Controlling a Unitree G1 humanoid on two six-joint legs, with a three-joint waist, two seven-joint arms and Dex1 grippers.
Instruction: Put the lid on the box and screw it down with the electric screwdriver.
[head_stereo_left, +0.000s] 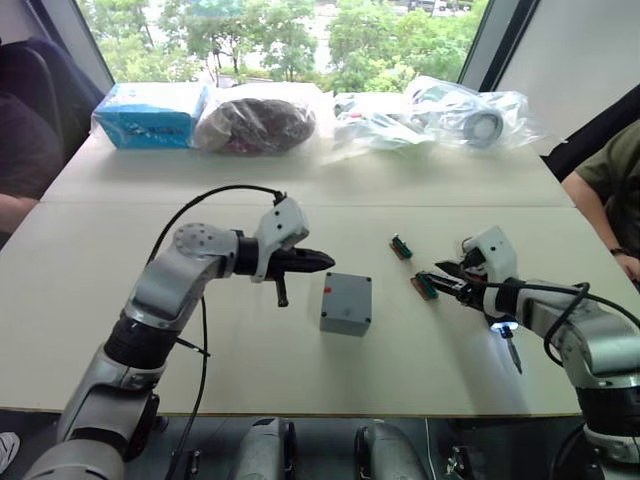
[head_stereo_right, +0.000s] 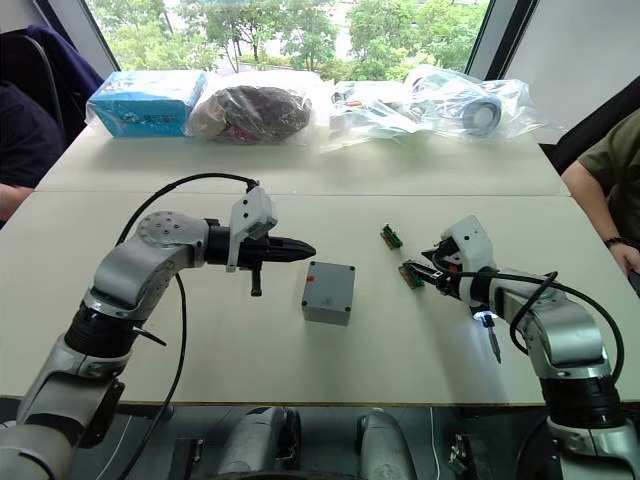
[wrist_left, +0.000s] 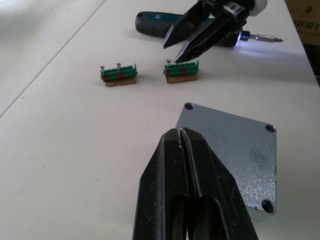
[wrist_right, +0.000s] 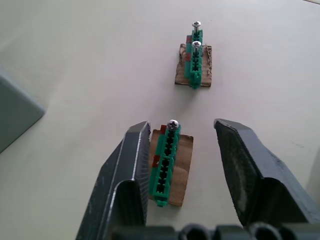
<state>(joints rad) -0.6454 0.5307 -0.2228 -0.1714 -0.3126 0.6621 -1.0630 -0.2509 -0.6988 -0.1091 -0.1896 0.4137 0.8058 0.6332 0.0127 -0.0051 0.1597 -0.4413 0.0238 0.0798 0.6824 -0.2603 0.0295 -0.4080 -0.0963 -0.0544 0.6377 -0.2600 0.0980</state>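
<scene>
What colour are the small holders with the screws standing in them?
Green, each on a brown cardboard base. The right wrist view shows it best: the near holder and the far holder.

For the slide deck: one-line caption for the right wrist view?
Open right gripper straddling a green screw holder with one screw, a second holder beyond.

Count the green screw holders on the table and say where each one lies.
2. One green holder lies between the right gripper's open fingers; the other green holder lies farther out on the table.
</scene>
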